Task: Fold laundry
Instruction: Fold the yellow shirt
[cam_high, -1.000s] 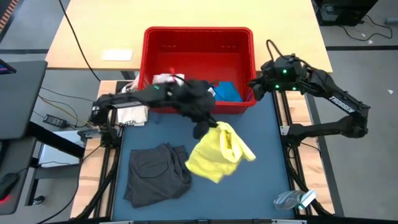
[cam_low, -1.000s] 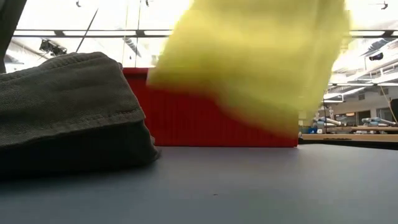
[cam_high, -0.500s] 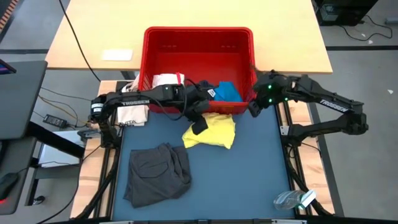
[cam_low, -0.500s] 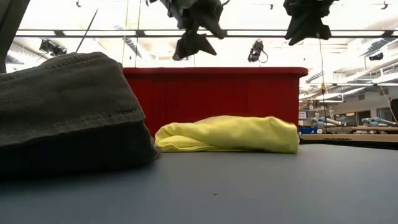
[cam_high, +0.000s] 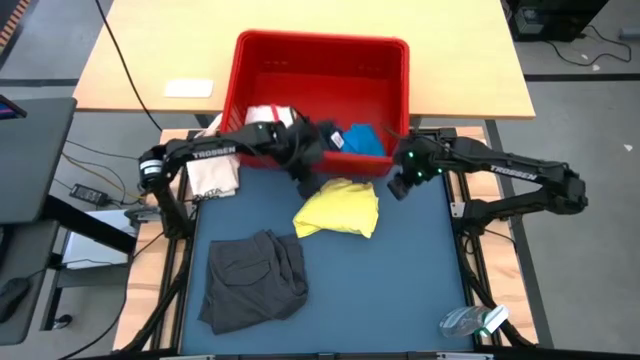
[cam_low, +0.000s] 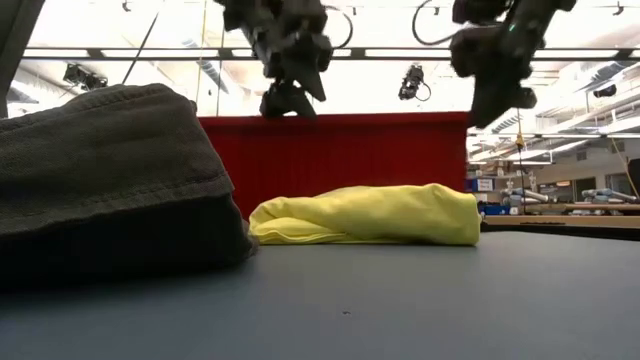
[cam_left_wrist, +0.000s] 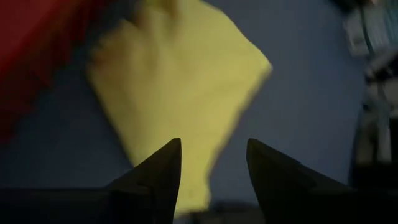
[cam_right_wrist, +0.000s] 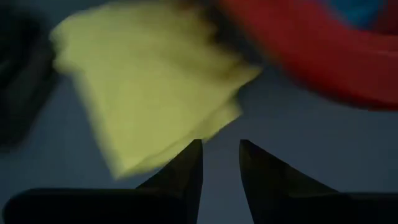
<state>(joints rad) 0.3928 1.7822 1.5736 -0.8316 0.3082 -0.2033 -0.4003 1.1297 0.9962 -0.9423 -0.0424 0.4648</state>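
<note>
Centrally on the dark blue table (cam_high: 420, 280) lies the yellow T-shirt (cam_high: 338, 209), bunched into a loose flat heap just in front of the red plastic basket (cam_high: 322, 60). To its near left, almost touching it, lies the dark grey garment (cam_high: 254, 277), crumpled; in the low view it fills the left foreground and blocks that side of the table. Inside the basket, at its near wall, sit a white cloth (cam_high: 266, 117) and a small blue piece (cam_high: 364, 141). The left gripper (cam_high: 306, 184) hangs above the T-shirt's far left edge, fingers apart with nothing between them. The right gripper (cam_high: 397, 186) hangs just off the T-shirt's far right corner, fingers parted by a narrow gap, empty. A small white bag (cam_high: 212, 178) rests at the table's far left corner, under the left arm. A crumpled clear plastic item (cam_high: 472, 321) lies at the near right corner.
</note>
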